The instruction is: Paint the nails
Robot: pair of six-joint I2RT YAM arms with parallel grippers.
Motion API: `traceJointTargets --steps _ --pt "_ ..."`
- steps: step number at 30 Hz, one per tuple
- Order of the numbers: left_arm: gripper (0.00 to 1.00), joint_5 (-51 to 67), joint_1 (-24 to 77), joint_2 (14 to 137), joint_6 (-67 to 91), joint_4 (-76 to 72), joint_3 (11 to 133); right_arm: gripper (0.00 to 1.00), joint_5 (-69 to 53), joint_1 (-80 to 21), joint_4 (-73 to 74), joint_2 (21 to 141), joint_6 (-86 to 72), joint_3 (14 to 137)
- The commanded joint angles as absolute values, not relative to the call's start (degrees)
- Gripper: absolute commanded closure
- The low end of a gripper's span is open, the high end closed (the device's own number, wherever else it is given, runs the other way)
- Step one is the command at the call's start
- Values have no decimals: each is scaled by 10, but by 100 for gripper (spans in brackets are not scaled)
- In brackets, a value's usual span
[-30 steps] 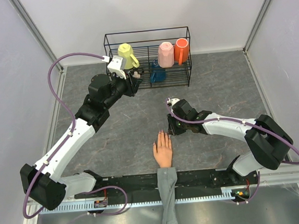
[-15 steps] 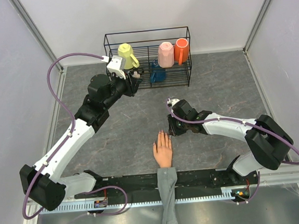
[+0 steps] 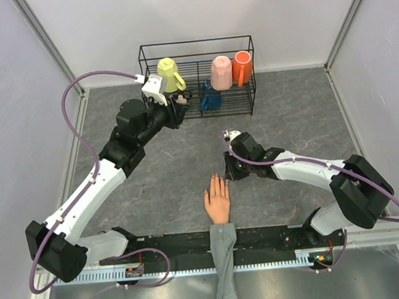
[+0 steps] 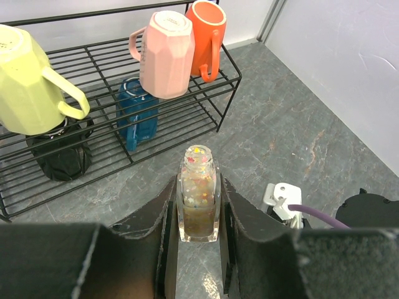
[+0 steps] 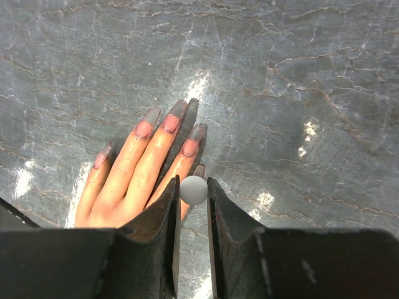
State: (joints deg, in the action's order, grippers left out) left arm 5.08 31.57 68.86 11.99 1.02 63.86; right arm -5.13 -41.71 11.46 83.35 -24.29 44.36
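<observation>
Robot lab, enclosed test cell. Plain pale wall panels [image 3: 195, 17] on three sides, held in aluminium posts [image 3: 51, 47]. Grey stone-look surface [image 3: 294, 113] spans cell. Two white-and-black arms, left arm [image 3: 97, 179] and right arm [image 3: 306, 171], bolted to black rail [image 3: 263, 238] at near edge. Purple cables [image 3: 73, 104] loop loose along arms. Staged props: wire rack [image 3: 197, 42] with mugs [image 3: 221, 72] at back, mannequin hand [image 3: 218, 202] in grey sleeve near rail.
</observation>
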Motion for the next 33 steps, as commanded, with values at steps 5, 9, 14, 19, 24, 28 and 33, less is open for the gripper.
traceJointTargets --steps 5,9,14,19,24,28,33 --pt "98 56 312 668 139 -4 649 100 11 -414 136 798 -242 464" --pt "98 63 312 659 143 -4 644 100 72 -407 200 786 -199 514" --pt "98 119 311 632 102 -18 628 100 80 -375 259 765 -157 595" --pt "98 227 309 583 71 -61 578 100 41 -362 279 761 -152 677" --pt "98 317 308 505 100 -153 455 100 -29 -362 327 803 -144 754" --pt "98 360 308 445 127 -189 375 100 -54 -361 354 791 -144 785" --pt "98 392 308 388 115 -193 324 100 -89 -362 403 776 -146 853"
